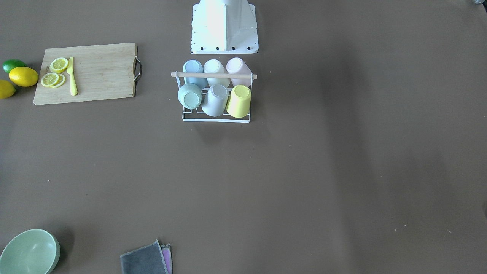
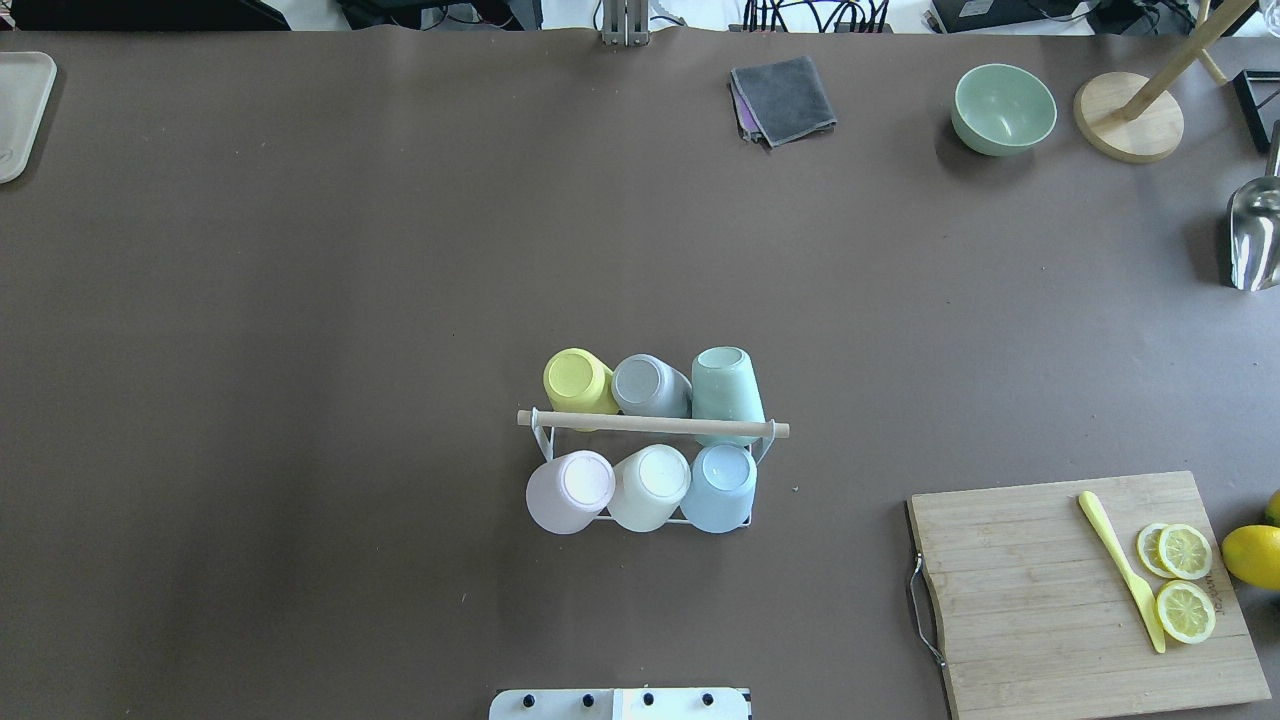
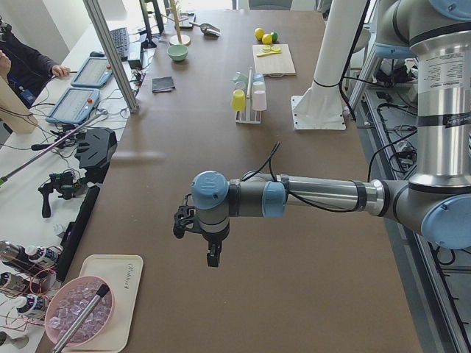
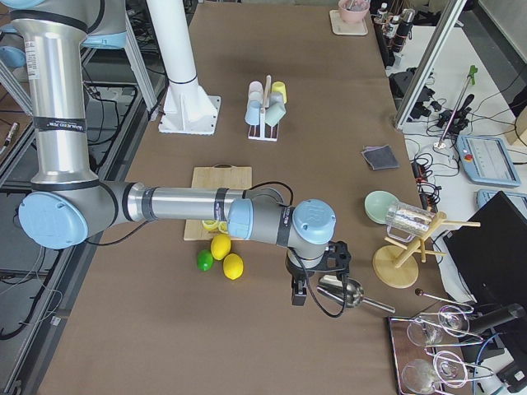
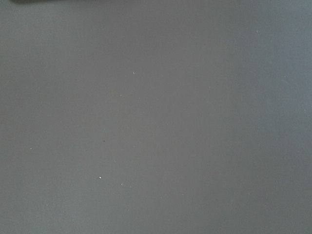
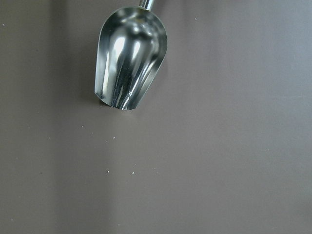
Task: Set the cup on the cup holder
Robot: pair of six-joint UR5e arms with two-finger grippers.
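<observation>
Overhead exterior: cup holder point(image 2: 650, 424) at centre of table point(image 2: 300, 300). Six cups bottoms-up on it: yellow cup point(image 2: 578, 380), grey cup point(image 2: 648, 385), green cup point(image 2: 726, 382) on 12 o'clock side; pink cup point(image 2: 570, 490), white cup point(image 2: 650, 487), blue cup point(image 2: 720, 487) on 6 o'clock side. No loose cup seen; task looks done. Cups likely light, rigid, smooth, slippery; would pinch across wall near upturned base. My left gripper point(image 3: 213, 256) far out toward 9 o'clock, my right gripper point(image 4: 298, 294) toward 3 o'clock, over metal scoop point(image 6: 129, 61). Open or closed: cannot tell for either.
</observation>
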